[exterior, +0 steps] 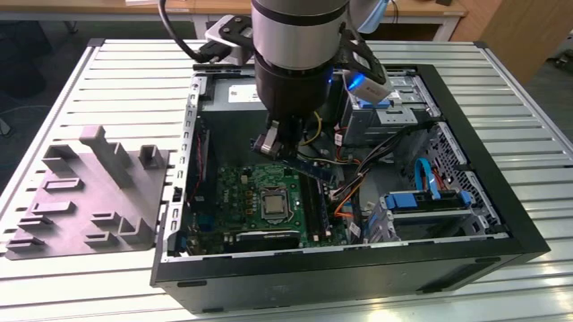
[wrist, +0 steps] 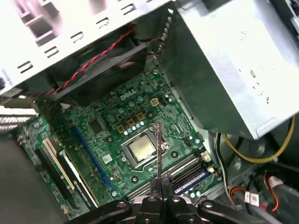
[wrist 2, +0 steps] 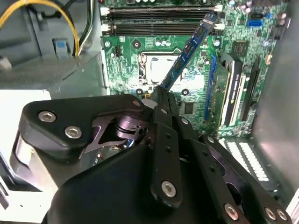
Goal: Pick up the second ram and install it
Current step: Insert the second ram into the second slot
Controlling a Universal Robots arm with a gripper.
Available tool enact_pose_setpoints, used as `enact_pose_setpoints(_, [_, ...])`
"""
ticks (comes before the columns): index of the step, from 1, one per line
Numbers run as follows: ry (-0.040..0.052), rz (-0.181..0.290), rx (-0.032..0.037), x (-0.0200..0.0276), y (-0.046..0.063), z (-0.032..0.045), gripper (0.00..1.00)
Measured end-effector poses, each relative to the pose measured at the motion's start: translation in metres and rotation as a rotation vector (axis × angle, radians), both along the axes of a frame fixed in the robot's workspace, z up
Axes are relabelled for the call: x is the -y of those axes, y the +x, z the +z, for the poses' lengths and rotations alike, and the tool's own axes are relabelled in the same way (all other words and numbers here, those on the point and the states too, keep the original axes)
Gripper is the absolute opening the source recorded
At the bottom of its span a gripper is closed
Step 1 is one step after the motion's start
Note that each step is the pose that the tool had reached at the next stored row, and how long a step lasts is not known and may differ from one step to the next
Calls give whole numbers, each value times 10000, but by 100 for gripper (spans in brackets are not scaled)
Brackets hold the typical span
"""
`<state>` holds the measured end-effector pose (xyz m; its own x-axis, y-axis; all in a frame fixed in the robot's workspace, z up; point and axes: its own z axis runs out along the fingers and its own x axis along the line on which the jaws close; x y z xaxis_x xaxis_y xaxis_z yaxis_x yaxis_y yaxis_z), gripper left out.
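My gripper (exterior: pixel 283 154) is inside the open computer case (exterior: pixel 501 221), shut on the second ram (exterior: pixel 315 169). The ram is a long, thin blue stick that slants away from the fingers above the green motherboard (exterior: pixel 241 201). In the second wrist view the ram (wrist 2: pixel 187 51) runs from my gripper (wrist 2: pixel 161 95) towards the memory slots (wrist 2: pixel 159 21), its far tip over their right end. In the first wrist view the ram (wrist: pixel 159 149) appears edge-on above the processor socket (wrist: pixel 140 148), held by my gripper (wrist: pixel 160 184). Another blue stick (wrist: pixel 190 180) sits in one slot.
A purple-grey tray (exterior: pixel 90 194) with upright blocks lies on the slatted table at the exterior view's left. The grey power supply (wrist: pixel 233 60) and yellow cables (wrist 2: pixel 46 9) stand close to the arm. A drive cage with blue parts (exterior: pixel 430 201) fills the case's right.
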<state>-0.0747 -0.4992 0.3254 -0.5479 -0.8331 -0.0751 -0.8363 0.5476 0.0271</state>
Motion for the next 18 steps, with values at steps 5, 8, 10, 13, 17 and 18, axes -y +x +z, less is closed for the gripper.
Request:
enact_pose_setpoints(5, [0, -899, 0, 0, 0, -8, 11])
enact_pose_setpoints(8, [-1, -1448, 0, 0, 0, -13, 11])
enact_pose_setpoints(10, [-1, -1814, 0, 0, 0, -16, 11])
enact_pose_setpoints(13, [-1, -2365, 0, 0, 0, -21, 11])
enact_pose_setpoints(17, [0, -3083, -1, 0, 0, -26, 11])
enact_pose_setpoints(18, [0, -3265, -1, 0, 0, -28, 11])
